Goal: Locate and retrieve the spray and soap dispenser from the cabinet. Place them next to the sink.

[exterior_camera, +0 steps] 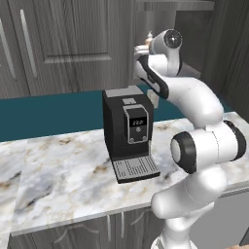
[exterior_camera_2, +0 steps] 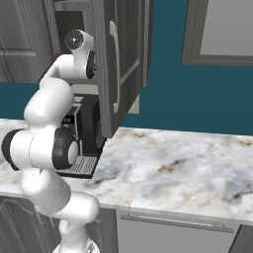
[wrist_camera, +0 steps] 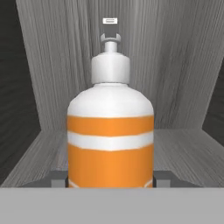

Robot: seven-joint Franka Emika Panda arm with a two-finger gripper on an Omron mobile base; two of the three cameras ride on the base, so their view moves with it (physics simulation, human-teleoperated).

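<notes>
The soap dispenser [wrist_camera: 110, 131], an orange bottle with a white band, white top and pump head, is held tilted inside the cabinet [wrist_camera: 175, 65] above its grey wood-grain shelf. My gripper [wrist_camera: 110, 177] is shut on its lower body, one dark fingertip [wrist_camera: 57, 178] on each side. From the left base view a bit of the soap dispenser [exterior_camera: 144, 46] peeks out beside my wrist, high in the open cabinet [exterior_camera: 73, 44]. The open cabinet door [exterior_camera_2: 121, 59] hides my hand in the right base view. The spray and the sink are out of view.
A black coffee machine [exterior_camera: 129, 131] stands on the marble counter [exterior_camera: 58, 180] directly below my arm, also seen as the coffee machine [exterior_camera_2: 86, 128] behind the open door. That door juts out over the counter [exterior_camera_2: 173, 168]. Lower cabinets run under the counter's front edge.
</notes>
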